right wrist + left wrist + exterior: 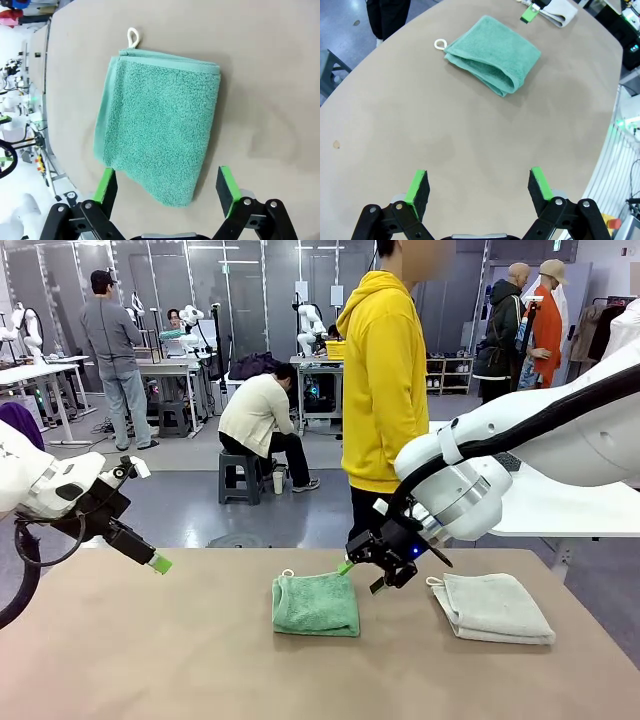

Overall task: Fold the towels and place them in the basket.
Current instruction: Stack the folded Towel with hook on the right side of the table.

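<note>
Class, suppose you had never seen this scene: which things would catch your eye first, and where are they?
A folded green towel lies mid-table, with the right gripper open just above its far right corner. A folded pale grey towel lies to its right. The left gripper hangs open over bare table at the left.

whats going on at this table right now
Two robot arms are working on towels. A folded green towel lies mid-table, and the right gripper hovers open just above its near corner, holding nothing. A folded pale grey towel lies to its right. The left gripper is open and empty over bare table. A person in a yellow hoodie stands at the far side.
</note>
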### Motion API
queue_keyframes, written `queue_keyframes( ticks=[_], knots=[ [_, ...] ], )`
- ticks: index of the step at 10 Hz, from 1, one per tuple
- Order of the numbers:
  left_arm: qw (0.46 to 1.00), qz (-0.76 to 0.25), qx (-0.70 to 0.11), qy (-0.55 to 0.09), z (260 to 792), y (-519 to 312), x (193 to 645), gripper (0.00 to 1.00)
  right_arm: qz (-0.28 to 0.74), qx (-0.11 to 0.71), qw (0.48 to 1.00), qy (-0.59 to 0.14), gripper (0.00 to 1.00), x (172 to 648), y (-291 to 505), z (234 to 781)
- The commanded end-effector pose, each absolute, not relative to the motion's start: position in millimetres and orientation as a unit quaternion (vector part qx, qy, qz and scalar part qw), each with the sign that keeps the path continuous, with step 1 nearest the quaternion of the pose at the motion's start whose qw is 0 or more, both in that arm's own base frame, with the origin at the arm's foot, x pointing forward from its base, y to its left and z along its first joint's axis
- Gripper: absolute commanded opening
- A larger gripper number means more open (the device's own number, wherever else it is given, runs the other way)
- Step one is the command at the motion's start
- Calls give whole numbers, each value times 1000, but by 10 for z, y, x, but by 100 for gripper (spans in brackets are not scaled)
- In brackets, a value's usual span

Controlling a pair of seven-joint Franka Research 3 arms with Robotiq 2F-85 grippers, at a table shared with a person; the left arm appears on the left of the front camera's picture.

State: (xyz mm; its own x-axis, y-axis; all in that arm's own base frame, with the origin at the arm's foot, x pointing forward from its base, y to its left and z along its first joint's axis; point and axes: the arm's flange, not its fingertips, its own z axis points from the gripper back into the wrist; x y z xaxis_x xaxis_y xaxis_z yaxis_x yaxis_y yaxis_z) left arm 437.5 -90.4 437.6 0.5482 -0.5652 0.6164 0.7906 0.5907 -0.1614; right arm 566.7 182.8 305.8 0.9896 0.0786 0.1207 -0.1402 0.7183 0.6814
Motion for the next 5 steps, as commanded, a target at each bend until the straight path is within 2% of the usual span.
queue_keyframes(
  ticks=[1,5],
  knots=[
    [849,-408,-217,-255,4396,-896,4407,100,63,400,914,-37,100,5730,1805,2940],
    [849,-408,-217,-255,4396,-896,4407,100,41,423,905,-31,100,5815,1853,2713]
  ],
)
